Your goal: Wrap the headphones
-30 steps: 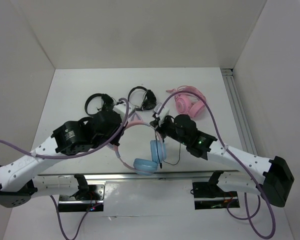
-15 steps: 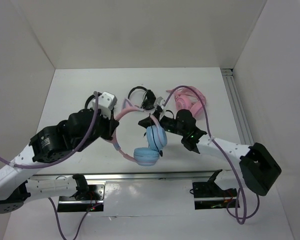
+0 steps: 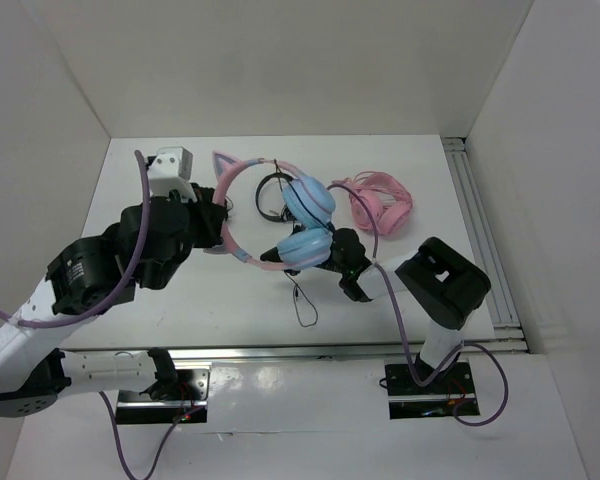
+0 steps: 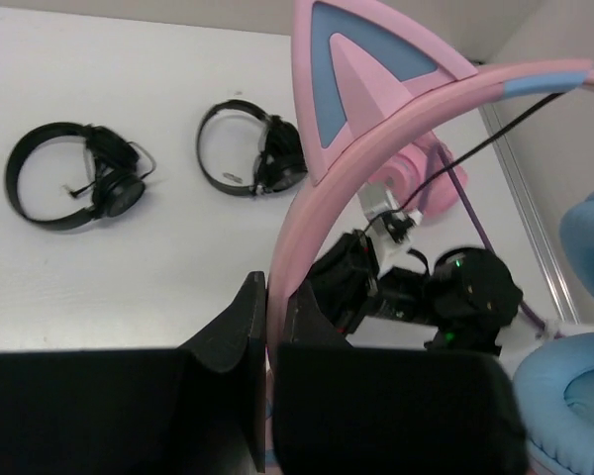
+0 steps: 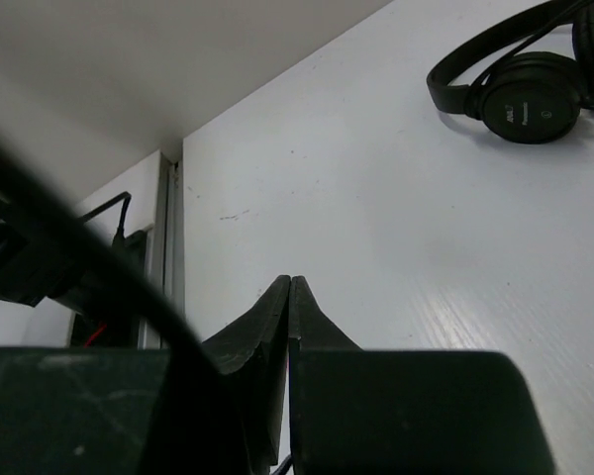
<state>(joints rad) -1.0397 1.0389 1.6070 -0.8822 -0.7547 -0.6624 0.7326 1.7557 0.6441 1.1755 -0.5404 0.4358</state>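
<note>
Headphones (image 3: pixel 305 205) hang in the air, pink band (image 4: pixel 307 228) squeezed in the left gripper (image 4: pixel 270 317), black cable (image 3: pixel 298 298) dangling just beside the closed right gripper (image 5: pixel 289 292).

Headphones (image 3: pixel 303 245) held aloft and tilted, centre of view. Pink cat-ear headband (image 4: pixel 426 114) arches to the left, with two light blue ear cups (image 3: pixel 308 198) close together on the right. Thin black cable (image 3: pixel 302 305) dangles below.

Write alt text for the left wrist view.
The left gripper is shut on the pink headband of the cat-ear headphones, blue ear cups at the right edge. A black headset and a second black headset lie on the white table beyond.
</note>
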